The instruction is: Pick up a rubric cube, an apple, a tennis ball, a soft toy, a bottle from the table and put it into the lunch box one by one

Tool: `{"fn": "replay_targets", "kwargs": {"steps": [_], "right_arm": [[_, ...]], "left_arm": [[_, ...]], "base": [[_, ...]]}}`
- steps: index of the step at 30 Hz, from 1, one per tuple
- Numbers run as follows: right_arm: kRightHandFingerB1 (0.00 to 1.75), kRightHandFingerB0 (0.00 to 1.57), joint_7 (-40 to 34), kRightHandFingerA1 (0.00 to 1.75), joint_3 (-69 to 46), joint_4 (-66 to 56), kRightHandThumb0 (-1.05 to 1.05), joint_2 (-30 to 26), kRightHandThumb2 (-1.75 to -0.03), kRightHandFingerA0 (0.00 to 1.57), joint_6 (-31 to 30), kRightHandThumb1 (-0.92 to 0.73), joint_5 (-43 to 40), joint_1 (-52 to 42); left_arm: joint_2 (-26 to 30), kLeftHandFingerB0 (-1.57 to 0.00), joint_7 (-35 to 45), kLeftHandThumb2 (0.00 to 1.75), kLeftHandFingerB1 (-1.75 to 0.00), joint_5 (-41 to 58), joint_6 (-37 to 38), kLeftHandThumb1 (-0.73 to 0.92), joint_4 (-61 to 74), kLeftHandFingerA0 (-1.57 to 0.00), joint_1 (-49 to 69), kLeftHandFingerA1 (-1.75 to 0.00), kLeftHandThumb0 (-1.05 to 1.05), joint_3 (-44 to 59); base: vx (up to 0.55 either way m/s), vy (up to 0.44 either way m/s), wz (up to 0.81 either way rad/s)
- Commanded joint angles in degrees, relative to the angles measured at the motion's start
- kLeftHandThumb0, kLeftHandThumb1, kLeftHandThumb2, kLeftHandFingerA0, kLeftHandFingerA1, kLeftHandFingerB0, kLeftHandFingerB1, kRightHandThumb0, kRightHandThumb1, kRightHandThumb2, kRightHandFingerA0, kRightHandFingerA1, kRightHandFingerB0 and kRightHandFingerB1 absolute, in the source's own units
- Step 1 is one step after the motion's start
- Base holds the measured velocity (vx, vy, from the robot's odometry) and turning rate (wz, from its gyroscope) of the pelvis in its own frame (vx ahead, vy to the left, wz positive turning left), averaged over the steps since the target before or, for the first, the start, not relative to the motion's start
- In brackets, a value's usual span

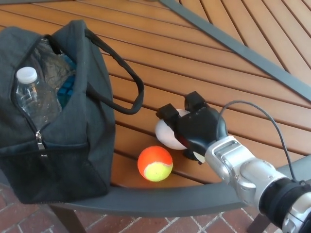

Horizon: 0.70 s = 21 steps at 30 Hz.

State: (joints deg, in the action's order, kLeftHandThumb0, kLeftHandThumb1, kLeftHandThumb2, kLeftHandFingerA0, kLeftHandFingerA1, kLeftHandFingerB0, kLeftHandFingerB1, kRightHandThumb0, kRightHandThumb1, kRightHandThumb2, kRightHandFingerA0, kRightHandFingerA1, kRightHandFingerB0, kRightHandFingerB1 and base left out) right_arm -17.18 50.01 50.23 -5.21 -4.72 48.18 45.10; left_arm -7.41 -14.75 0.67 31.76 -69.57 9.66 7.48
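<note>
Pale, seemingly egg-shaped soft toy (167, 133)

The robot hand (197, 127) is matte black, a blocky palm with thick, square-tipped fingers (195, 100). A small cream-coloured tab shows at its five o'clock edge. Behind it the wrist (238, 162) is a set of rounded silver metal housings with a brushed sheen, stepped like stacked cylinders. Toward four o'clock a ribbed black collar (278, 198) rings the forearm, followed by another silver section. A thin dark grey cable (265, 114) loops from the black palm back along the arm.
</note>
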Motion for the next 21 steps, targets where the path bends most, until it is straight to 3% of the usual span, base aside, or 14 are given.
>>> {"fn": "replay_targets", "kwargs": {"steps": [1, 3, 4, 5, 6, 12, 13, 19, 20, 21], "right_arm": [[1.11, 0.82, -9.9, 1.75, -4.7, -0.9, -0.29, -1.4, -0.58, 0.93, 2.2, -0.56, -0.8, -5.4], [1.11, 0.82, -10.0, 1.75, -5.3, -0.9, -0.29, -1.3, -0.58, 0.93, 2.5, -0.56, -0.3, -5.6], [1.69, 0.81, -9.4, 1.75, -9.3, -2.9, -0.15, -0.9, -0.87, 0.88, 3.2, -0.48, -4.5, -8.3], [1.69, 0.81, -8.9, 1.75, -12.4, -4.4, -0.15, -0.6, -0.87, 0.88, 3.8, -0.48, -7.7, -10.3], [1.70, 0.86, -10.0, 1.75, -17.4, -5.8, -0.11, 0.2, -1.06, 0.90, 5.6, -0.42, -11.6, -13.4], [1.67, 0.85, -10.5, 1.75, -23.2, -7.0, -0.15, 2.2, -1.02, 0.91, 5.9, -0.49, -12.8, -16.8], [1.47, 0.99, -10.2, 1.66, -28.0, -9.3, -0.15, 2.8, -1.25, 1.01, 8.3, -0.44, -17.5, -19.9], [1.48, 1.00, -8.6, 1.62, -35.8, -14.4, -0.12, 5.9, -1.26, 1.04, 7.4, -0.39, -22.2, -23.4], [1.36, 1.10, -9.4, 1.48, -38.5, -15.4, -0.13, 7.4, -1.33, 1.14, 8.3, -0.35, -24.5, -23.9], [1.36, 1.10, -10.4, 1.48, -41.7, -16.6, -0.13, 9.3, -1.33, 1.14, 9.5, -0.35, -27.5, -24.4]], "left_arm": [[-1.3, -1.04, 1.7, 1.06, -1.09, 0.9, 3.7, 0.54, -1.0, -1.12, 1.1, -1.14, -0.09, 1.0], [-1.3, -1.04, 1.8, 1.06, -1.09, 0.8, 3.7, 0.54, -1.0, -1.12, 1.1, -1.14, -0.09, 1.2], [-1.1, -1.02, 1.3, 1.04, -1.10, 0.1, 3.9, 0.55, -1.1, -1.12, 1.2, -1.14, -0.10, 0.7], [-1.0, -1.02, 0.9, 1.04, -1.10, -0.5, 4.0, 0.55, -1.2, -1.12, 1.3, -1.14, -0.10, 0.4], [-0.9, -1.03, 0.7, 1.06, -1.11, -0.8, 4.1, 0.55, -1.3, -1.13, 1.4, -1.14, -0.09, 0.3], [-0.9, -1.02, 1.0, 1.05, -1.11, -0.5, 4.1, 0.55, -1.4, -1.12, 1.6, -1.14, -0.09, 0.5], [-0.6, -0.97, 1.2, 1.03, -1.07, -0.7, 3.8, 0.56, -1.6, -1.07, 1.9, -1.11, -0.14, 0.3], [-0.4, -0.95, 0.7, 0.96, -1.12, -1.2, 3.5, 0.61, -1.7, -1.04, 2.1, -1.14, -0.12, -0.1], [-0.2, -0.99, 0.6, 1.06, -1.06, -1.3, 3.5, 0.55, -1.7, -1.09, 2.1, -1.11, -0.14, -0.2], [-0.1, -0.99, 0.5, 1.06, -1.06, -1.4, 3.5, 0.55, -1.7, -1.09, 2.1, -1.11, -0.14, -0.3]], "base": [[0.00, 0.000, 0.00], [0.00, 0.000, 0.00], [0.00, 0.000, 0.00], [0.00, 0.000, 0.00], [0.00, 0.000, 0.00], [0.00, 0.000, 0.00], [0.00, 0.000, 0.00], [0.00, 0.000, 0.00], [0.00, 0.000, 0.00], [0.00, 0.000, 0.00]]}}
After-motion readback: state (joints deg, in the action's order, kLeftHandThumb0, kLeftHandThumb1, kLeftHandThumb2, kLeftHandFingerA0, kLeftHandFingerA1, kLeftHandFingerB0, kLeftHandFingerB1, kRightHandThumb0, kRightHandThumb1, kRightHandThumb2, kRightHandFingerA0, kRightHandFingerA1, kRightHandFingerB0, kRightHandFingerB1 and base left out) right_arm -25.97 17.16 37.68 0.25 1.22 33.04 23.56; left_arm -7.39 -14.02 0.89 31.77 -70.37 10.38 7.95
